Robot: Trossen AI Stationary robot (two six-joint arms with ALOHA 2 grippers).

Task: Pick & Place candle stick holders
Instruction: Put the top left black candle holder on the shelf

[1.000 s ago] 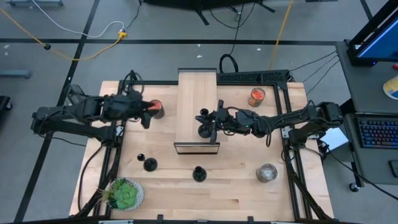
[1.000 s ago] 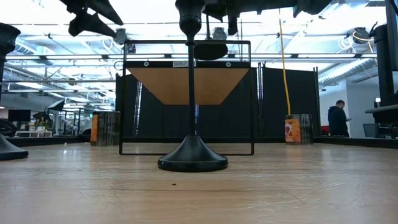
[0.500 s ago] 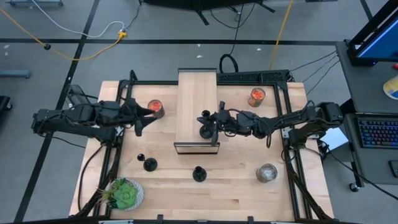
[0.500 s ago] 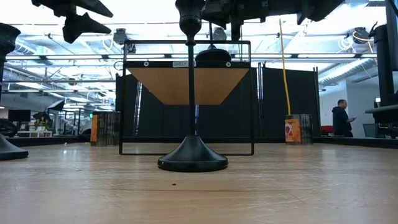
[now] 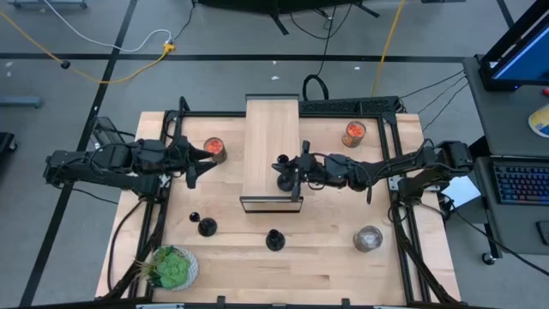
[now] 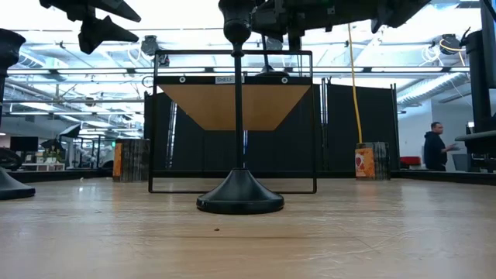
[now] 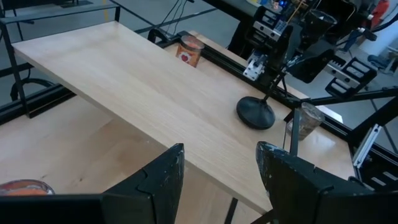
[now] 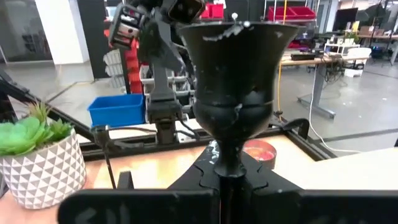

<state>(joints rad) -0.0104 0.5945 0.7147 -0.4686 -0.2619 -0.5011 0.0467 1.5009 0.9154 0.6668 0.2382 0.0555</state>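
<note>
Black holders: two candle stick holders [image 5: 208, 227] [image 5: 274, 240] stand near the worktop's [image 5: 300, 275] front edge.
Left claw [image 5: 190, 176]: released, empty, beside the shelf's [image 5: 270, 129] left edge.
Right claw [image 5: 293, 174]: clenched on the third holder's [image 7: 256, 112] stem, base on the shelf's right edge.
Handling: probably rigid, top-heavy; grip the thin stem.

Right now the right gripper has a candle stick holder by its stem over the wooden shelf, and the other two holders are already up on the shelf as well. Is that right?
Not quite. The right gripper does have a candle stick holder by its stem over the wooden shelf, but the high view shows the other two holders on the table in front of the shelf.
</note>
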